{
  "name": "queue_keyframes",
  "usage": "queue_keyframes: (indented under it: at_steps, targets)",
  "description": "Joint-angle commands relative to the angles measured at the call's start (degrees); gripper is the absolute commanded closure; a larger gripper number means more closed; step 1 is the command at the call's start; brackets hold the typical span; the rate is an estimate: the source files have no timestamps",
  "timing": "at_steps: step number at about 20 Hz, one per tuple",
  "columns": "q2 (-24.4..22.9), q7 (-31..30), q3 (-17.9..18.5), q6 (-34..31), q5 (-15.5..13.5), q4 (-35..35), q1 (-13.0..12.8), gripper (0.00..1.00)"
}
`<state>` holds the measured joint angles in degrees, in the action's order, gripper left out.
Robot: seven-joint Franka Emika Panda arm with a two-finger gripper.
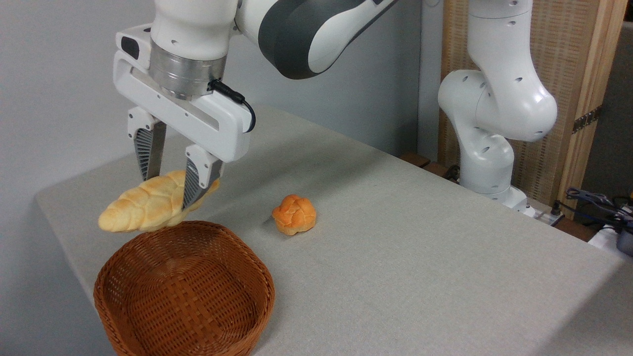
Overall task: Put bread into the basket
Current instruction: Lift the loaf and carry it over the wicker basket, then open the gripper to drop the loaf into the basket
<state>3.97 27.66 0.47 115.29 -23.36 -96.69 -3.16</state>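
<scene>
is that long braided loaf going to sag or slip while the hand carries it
The long pale-golden braided loaf is gripped near one end by the hand yet juts out unsupported without drooping, so it looks stiff and probably light. That off-centre grip could let it pivot.

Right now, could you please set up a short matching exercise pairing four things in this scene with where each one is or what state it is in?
Things:
1. braided loaf
2. round bun
3. wicker basket
4. gripper

States:
A. sits on the table with nothing inside it
B. held in the air above the basket's far rim
C. opening around the long bread
D. lies alone on the grey cloth, right of the basket

Pairs: 1-B, 2-D, 3-A, 4-C
</scene>
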Motion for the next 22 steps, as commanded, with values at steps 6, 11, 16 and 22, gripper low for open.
queue_keyframes:
  at_steps: [6, 11, 16, 22]
  targets:
    - [0.42, -0.50, 0.50, 0.47, -0.81, 0.81, -0.18, 0.00]
    - [0.33, -0.50, 0.50, 0.47, -0.73, 0.81, -0.18, 0.00]
    - [0.16, -0.50, 0.58, 0.47, -0.64, 0.81, -0.18, 0.00]
    - [-0.46, -0.94, 1.54, -1.98, -0.20, 2.91, 0.00, 0.00]
